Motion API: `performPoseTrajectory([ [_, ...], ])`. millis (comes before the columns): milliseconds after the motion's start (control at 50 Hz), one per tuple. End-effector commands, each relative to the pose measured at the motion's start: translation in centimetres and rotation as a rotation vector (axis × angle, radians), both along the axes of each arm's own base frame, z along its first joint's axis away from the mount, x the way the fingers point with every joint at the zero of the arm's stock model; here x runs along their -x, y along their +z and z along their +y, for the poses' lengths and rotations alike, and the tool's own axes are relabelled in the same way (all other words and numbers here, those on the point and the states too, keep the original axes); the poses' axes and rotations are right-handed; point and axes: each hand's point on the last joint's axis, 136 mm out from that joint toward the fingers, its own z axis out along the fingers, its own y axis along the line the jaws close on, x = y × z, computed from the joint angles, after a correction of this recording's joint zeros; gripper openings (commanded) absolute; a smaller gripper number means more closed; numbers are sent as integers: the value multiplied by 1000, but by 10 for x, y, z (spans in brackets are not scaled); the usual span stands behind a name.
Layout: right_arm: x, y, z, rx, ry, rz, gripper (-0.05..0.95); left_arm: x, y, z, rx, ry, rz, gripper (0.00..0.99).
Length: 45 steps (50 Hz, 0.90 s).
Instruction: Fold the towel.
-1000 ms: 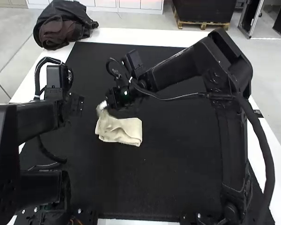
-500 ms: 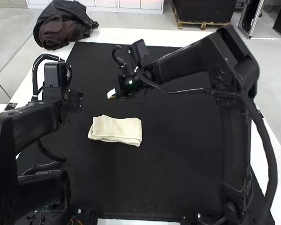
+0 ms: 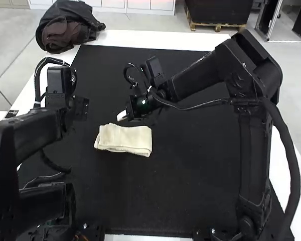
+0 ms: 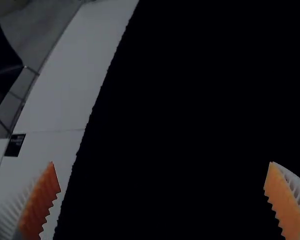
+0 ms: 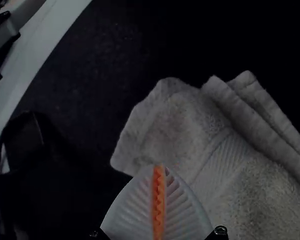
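Mat: black, on white table.
Towel: mid-mat, folded into a narrow pad.
Uneven end: probably final tidying; press lightly with closed tips, smooth outward. Hard drag could reopen the fold.
Right gripper: fingers together, empty, just beyond towel; right arm bent high, extended across.
Left gripper: spread wide, empty, near mat's edge.

We note a white bench under a black mat; beyond the bench lie grey floor, white cabinets and a wooden pallet.
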Motion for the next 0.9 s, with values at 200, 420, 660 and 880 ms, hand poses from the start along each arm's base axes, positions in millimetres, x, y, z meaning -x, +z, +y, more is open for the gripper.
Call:
performPoseTrajectory([
  [200, 11, -39, 5, 10, 41, 50, -21, 0, 7, 4, -14, 10, -28, 959],
  [420, 15, -65, 3, 8, 54, 61, -21, 0, 8, 4, -14, 11, -28, 959],
  [660, 27, -97, -4, -24, 84, 80, -21, 0, 8, 4, -13, 11, -20, 959],
  [880, 22, -93, -4, -60, 64, 66, -21, 2, 4, 4, -11, 11, -5, 959],
])
